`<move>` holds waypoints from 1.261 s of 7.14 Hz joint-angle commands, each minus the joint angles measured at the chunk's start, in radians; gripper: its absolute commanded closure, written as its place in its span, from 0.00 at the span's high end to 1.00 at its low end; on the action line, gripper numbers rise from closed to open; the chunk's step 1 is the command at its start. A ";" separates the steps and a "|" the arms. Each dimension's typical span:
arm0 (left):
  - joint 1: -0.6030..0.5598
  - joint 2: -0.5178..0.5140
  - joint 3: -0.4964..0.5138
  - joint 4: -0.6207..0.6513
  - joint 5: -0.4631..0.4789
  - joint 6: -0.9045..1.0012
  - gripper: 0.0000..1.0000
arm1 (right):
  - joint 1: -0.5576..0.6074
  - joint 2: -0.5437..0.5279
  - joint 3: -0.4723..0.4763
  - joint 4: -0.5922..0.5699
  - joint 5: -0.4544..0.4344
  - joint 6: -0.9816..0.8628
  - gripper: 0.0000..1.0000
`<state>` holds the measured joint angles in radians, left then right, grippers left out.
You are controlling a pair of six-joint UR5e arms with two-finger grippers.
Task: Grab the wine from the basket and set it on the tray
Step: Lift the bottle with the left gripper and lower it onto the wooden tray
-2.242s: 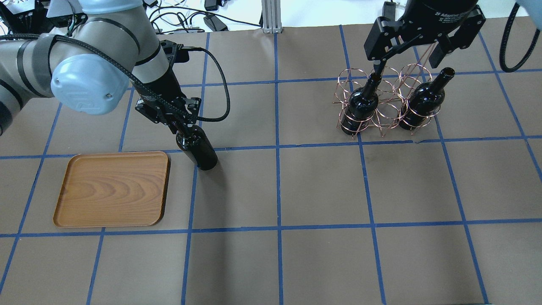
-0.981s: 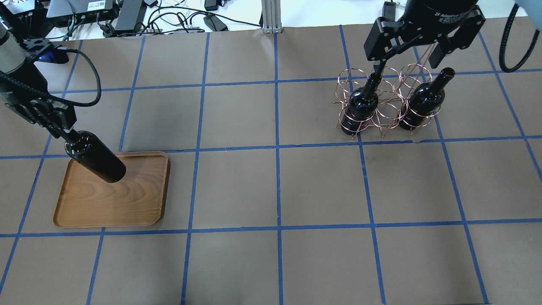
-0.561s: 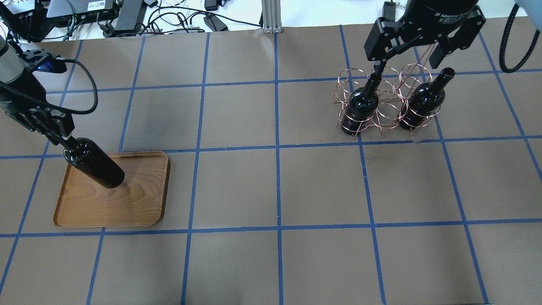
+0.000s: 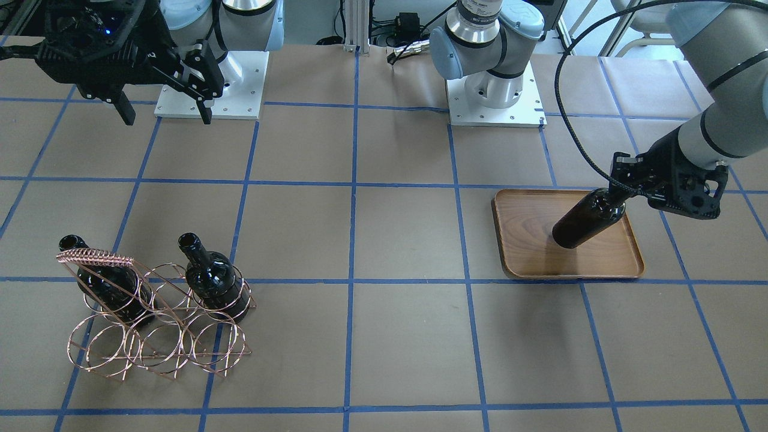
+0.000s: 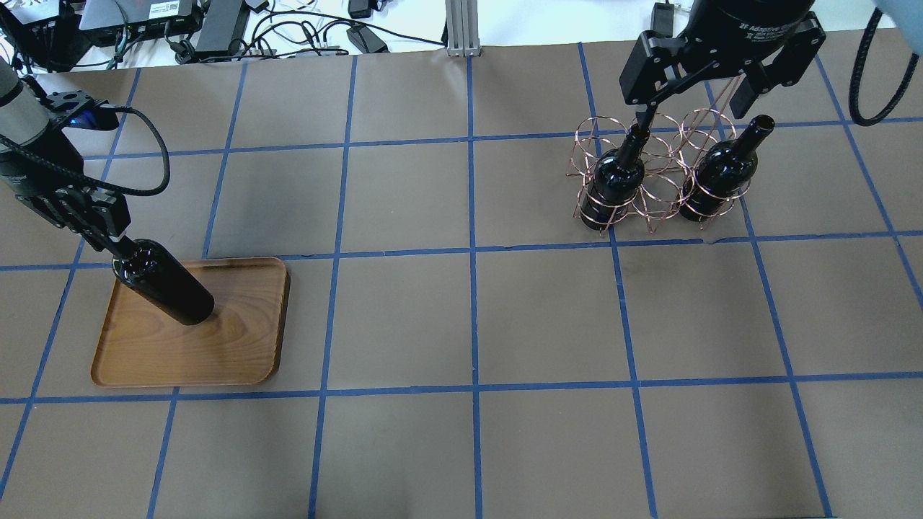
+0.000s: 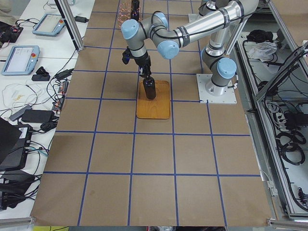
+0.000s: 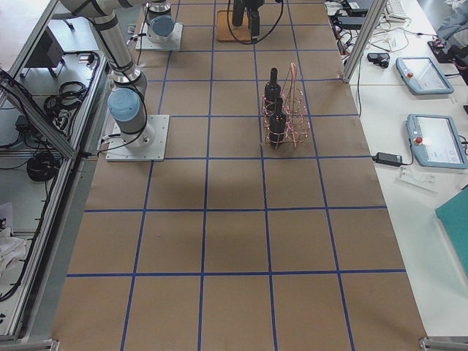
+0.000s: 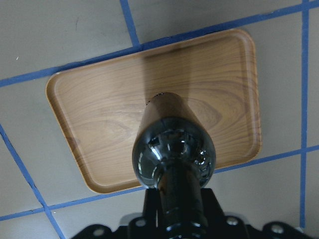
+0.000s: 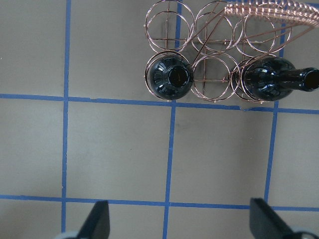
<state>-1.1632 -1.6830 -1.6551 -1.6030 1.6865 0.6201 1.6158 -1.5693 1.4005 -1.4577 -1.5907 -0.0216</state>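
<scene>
one glossy black-brown glass wine bottle hangs tilted over the flat brown wooden tray, the left gripper clamped on its slim neck, likely to set it down base first; contact cannot be told. two matching bottles stand in the copper wire basket, its middle rings vacant, beneath the right gripper with fingers spread wide.

A table papered brown and gridded with blue tape fills the lab, a white bench along one side carrying pendants, cables trailing past an aluminium post behind
</scene>
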 commanded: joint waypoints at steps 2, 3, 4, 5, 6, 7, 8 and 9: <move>0.001 -0.007 0.000 0.002 0.022 -0.006 0.00 | 0.000 0.000 0.000 0.000 0.000 0.000 1.00; 0.000 -0.010 -0.002 0.000 0.021 -0.008 0.00 | 0.001 0.000 0.000 -0.001 0.002 0.002 1.00; 0.000 -0.015 0.000 0.002 0.021 -0.010 0.00 | 0.000 0.000 0.000 -0.003 0.002 0.000 1.00; 0.000 -0.018 0.000 0.002 0.021 -0.013 0.00 | 0.000 0.000 0.000 -0.003 0.002 0.000 1.00; 0.000 -0.017 0.000 0.003 0.022 -0.022 0.67 | 0.000 0.000 0.000 -0.004 0.002 0.000 1.00; 0.000 -0.012 0.000 0.002 0.025 -0.023 1.00 | -0.002 0.000 0.000 -0.001 0.000 0.000 1.00; 0.000 -0.009 0.001 -0.006 0.030 -0.023 1.00 | -0.001 0.000 0.000 -0.006 0.009 0.002 1.00; -0.015 0.020 0.014 -0.036 0.032 -0.049 1.00 | 0.000 0.000 0.000 -0.012 0.005 0.000 1.00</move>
<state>-1.1665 -1.6870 -1.6512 -1.6137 1.7150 0.5913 1.6148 -1.5692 1.4005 -1.4636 -1.5854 -0.0208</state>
